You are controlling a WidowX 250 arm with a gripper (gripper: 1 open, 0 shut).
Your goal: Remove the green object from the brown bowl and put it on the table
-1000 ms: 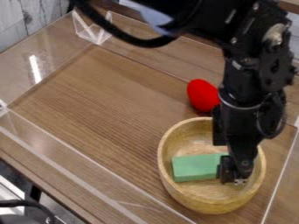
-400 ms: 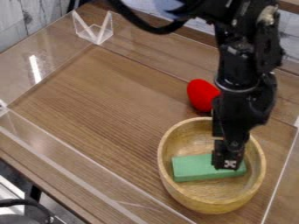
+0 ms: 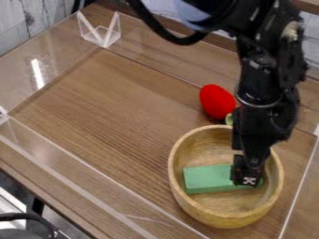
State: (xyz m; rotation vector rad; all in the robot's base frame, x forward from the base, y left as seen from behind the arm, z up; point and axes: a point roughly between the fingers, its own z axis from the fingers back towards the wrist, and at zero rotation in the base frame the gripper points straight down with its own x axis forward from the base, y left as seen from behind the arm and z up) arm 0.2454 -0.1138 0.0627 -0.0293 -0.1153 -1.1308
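since a second ago the gripper (image 3: 247, 174) has shifted along the green block (image 3: 208, 177) inside the brown wooden bowl (image 3: 200, 144), pointing down, jaws apart, apparently to straddle its end for a lift onto the table (image 3: 112, 103).

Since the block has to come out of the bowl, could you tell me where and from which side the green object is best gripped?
Grip the green object across its narrow width, coming straight down from above. It lies flat in the brown bowl, whose raised rim blocks any sideways approach. The open gripper already points down at its right end.
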